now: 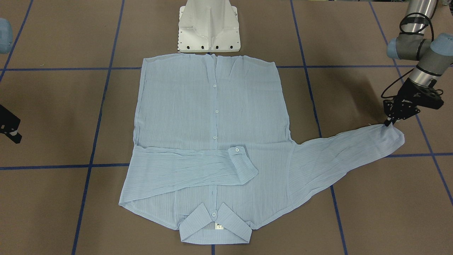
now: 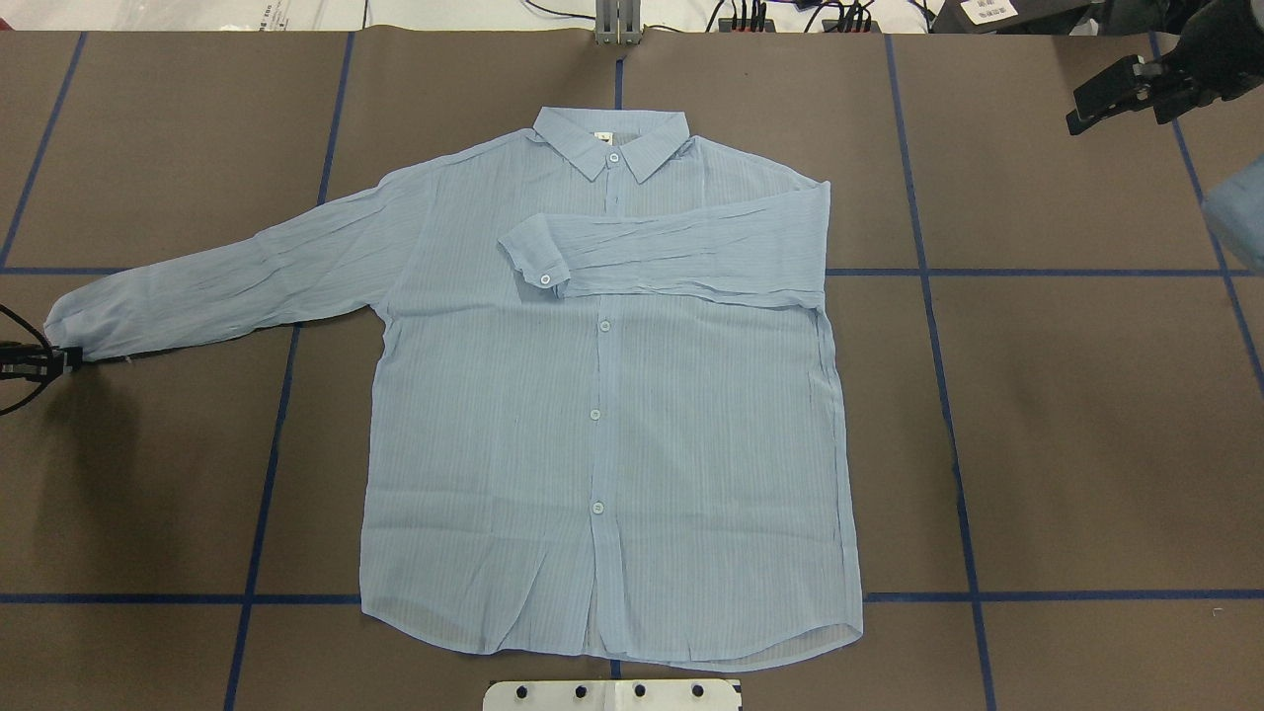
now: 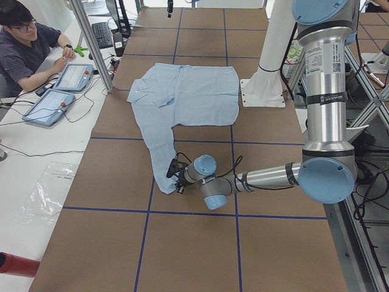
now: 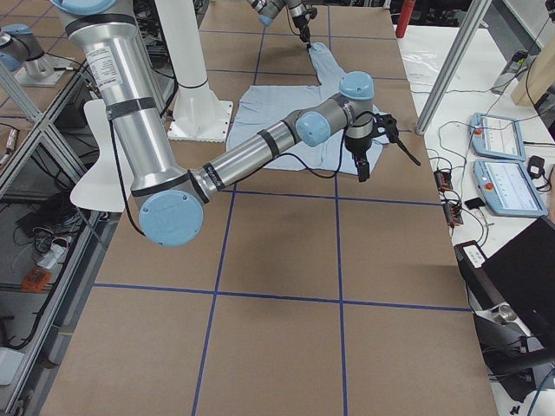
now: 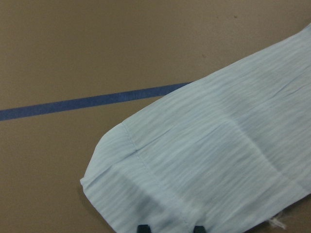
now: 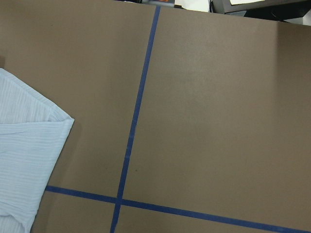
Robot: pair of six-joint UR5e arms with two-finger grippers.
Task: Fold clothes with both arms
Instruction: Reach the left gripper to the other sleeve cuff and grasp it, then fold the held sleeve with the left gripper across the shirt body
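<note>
- Front-facing view: the light blue button-up shirt lies flat, buttons up, in the middle of the table. Its hem is just beside the white pedestal base. The folded sleeve crosses the shirt's chest, and the outstretched sleeve runs away from the shirt's body. The left hand points steeply down with its tips at that sleeve's cuff. The right hand hangs well apart from the shirt.
- Overhead view: bare table lies on both sides of the shirt and past its cuff.
- Left-side view: the left arm reaches low, its forearm almost level, towards the cuff.
- Right-side view: the right hand's fingers are spread apart, with nothing between them, above bare table beside the shirt.
- Left wrist view: two fingertips are closing on the cuff cloth, nearly together. A blue tape line runs just beyond the cuff.
- Right wrist view: only one corner of the shirt shows; the rest is bare table.
</note>
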